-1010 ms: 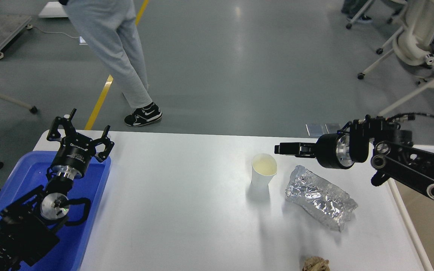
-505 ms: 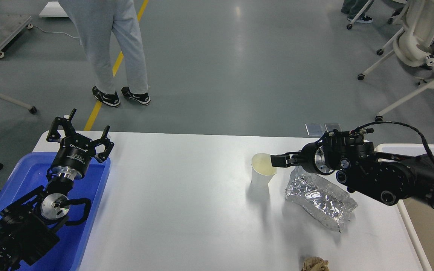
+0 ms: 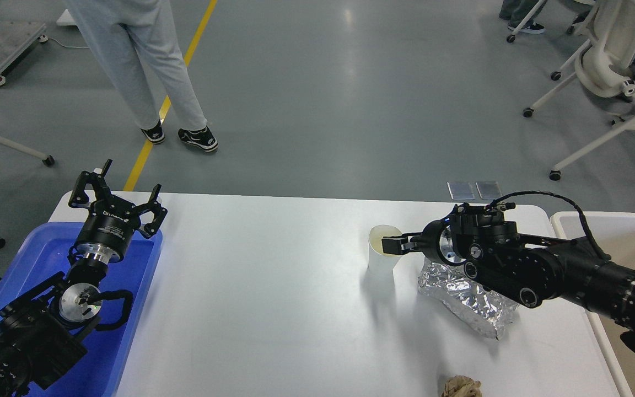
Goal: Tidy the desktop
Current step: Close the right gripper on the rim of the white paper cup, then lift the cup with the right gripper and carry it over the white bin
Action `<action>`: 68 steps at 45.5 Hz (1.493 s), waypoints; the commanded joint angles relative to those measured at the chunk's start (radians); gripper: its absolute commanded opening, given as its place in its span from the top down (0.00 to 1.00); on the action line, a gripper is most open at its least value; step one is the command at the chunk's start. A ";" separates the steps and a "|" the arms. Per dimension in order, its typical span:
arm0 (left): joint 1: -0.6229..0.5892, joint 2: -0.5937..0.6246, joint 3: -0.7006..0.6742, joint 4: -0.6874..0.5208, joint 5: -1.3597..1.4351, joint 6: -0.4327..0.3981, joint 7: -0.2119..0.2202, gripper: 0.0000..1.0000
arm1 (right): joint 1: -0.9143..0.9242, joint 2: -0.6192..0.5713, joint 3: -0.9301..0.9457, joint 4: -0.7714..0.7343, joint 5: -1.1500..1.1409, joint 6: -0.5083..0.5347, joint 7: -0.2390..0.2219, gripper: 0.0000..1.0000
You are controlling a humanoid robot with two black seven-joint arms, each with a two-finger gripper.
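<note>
Right gripper (image 3: pixel 390 246) has moved left since earlier frame, tip now over rim of white paper cup (image 3: pixel 382 255) right of centre; fingers seen end-on and dark, spread cannot be told. Crumpled foil wrapper (image 3: pixel 469 298) lies just right of cup, partly under right arm. Left gripper (image 3: pixel 116 197) unmoved at left, fingers spread wide, holding nothing, above blue tray (image 3: pixel 130 309). White desktop (image 3: pixel 262 298) fills lower middle of frame. Brown crumpled scrap (image 3: pixel 462 387) at bottom edge.

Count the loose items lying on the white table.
3: a paper cup at the right gripper, a foil bag beside it under that arm, and a crumpled brown wad at the near edge.
</note>
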State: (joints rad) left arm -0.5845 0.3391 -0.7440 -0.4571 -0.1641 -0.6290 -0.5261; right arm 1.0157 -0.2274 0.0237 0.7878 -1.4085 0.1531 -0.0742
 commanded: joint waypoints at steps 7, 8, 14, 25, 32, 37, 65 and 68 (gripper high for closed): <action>0.000 0.000 0.000 0.000 0.000 0.000 0.000 0.00 | -0.016 0.054 -0.016 -0.059 -0.001 -0.003 0.008 0.48; 0.000 0.000 0.000 0.000 0.000 0.000 0.000 0.00 | -0.016 0.054 -0.018 -0.059 -0.001 -0.003 0.008 0.55; 0.000 0.000 0.000 0.000 0.000 0.000 0.000 0.00 | -0.016 0.052 -0.022 -0.062 -0.003 -0.018 0.033 0.90; 0.000 0.000 0.000 0.000 0.000 0.000 0.000 0.00 | -0.008 0.057 -0.028 -0.098 -0.003 -0.044 0.056 1.00; 0.000 0.000 0.000 0.000 0.000 0.000 0.000 0.00 | 0.001 0.056 -0.028 -0.093 -0.001 -0.037 0.102 1.00; 0.000 0.000 0.000 0.000 0.000 0.000 0.000 0.00 | 0.004 0.049 -0.028 -0.087 0.000 -0.035 0.103 1.00; 0.000 0.000 0.000 0.000 0.000 0.000 0.000 0.00 | 0.383 -0.303 -0.027 0.301 0.174 0.259 0.068 1.00; 0.000 0.000 0.000 0.000 0.000 0.000 0.000 0.00 | 0.425 -0.357 -0.027 0.355 0.180 0.282 0.068 1.00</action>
State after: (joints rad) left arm -0.5843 0.3393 -0.7440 -0.4572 -0.1641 -0.6289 -0.5262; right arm 1.2820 -0.4269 0.0025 0.9739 -1.2891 0.3433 -0.0016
